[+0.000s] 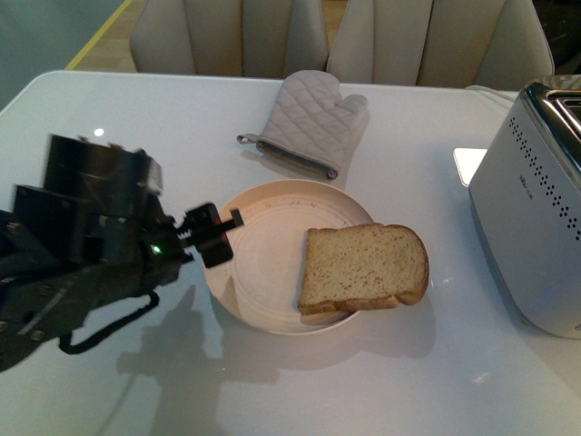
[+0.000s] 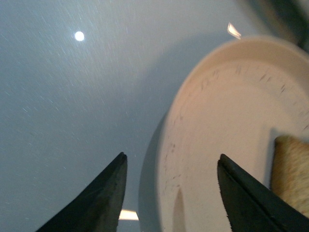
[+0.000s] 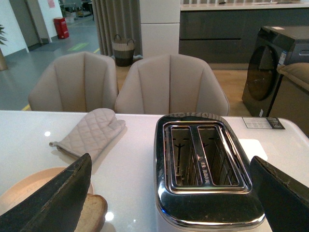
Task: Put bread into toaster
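The bread [image 1: 365, 266], a tan slice with brown crust, lies flat on the right part of a round cream plate [image 1: 263, 272], overhanging its rim. The silver-white toaster [image 1: 536, 204] stands at the right edge of the table; its two chrome slots [image 3: 203, 154] look empty in the right wrist view. My left gripper [image 1: 218, 238] is open and empty at the plate's left rim, apart from the bread. In the left wrist view its fingers [image 2: 104, 198] straddle the plate's rim [image 2: 169, 145], with the bread's edge [image 2: 289, 174] to one side. My right gripper [image 3: 171, 193] is open, in front of the toaster's near end; the bread's corner [image 3: 91, 212] shows too.
A grey quilted oven mitt [image 1: 313, 123] lies on the white table beyond the plate; it also shows in the right wrist view [image 3: 89, 133]. Two beige chairs [image 1: 345, 36] stand at the table's far edge. A small white card [image 1: 470, 163] lies beyond the toaster, to its right.
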`<move>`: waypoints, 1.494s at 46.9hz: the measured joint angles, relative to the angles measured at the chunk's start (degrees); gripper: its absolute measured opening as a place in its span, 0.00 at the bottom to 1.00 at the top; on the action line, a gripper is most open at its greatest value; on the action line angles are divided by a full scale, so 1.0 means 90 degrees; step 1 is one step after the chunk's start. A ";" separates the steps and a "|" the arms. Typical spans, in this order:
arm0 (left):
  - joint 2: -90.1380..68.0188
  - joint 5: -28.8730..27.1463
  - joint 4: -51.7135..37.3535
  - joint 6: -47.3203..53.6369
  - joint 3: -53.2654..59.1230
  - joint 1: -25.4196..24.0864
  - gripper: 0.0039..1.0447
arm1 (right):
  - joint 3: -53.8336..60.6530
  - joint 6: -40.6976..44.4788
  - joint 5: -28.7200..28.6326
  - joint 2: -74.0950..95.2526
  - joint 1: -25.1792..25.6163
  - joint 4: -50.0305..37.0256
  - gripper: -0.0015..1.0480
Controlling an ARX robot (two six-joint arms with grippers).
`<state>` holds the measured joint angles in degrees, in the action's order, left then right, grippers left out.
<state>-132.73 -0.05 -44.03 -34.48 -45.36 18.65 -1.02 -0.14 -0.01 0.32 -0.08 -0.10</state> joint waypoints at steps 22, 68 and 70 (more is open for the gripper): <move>0.6409 0.0194 -0.0551 -0.0257 0.3208 -0.1554 0.94 | -0.0002 0.0000 0.0002 0.0000 0.0000 0.0000 0.91; 1.0275 0.0005 0.0578 0.3752 0.4954 -0.2052 0.03 | -0.0002 -0.0002 0.0002 -0.0005 0.0000 0.0000 0.91; 1.0457 0.0005 0.0750 0.3755 0.4959 -0.2052 0.03 | -0.0002 0.0000 0.0002 -0.0005 0.0000 0.0000 0.91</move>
<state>-38.61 -0.01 -37.28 -0.69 -0.73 0.19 -1.04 -0.14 0.01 0.27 -0.08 -0.10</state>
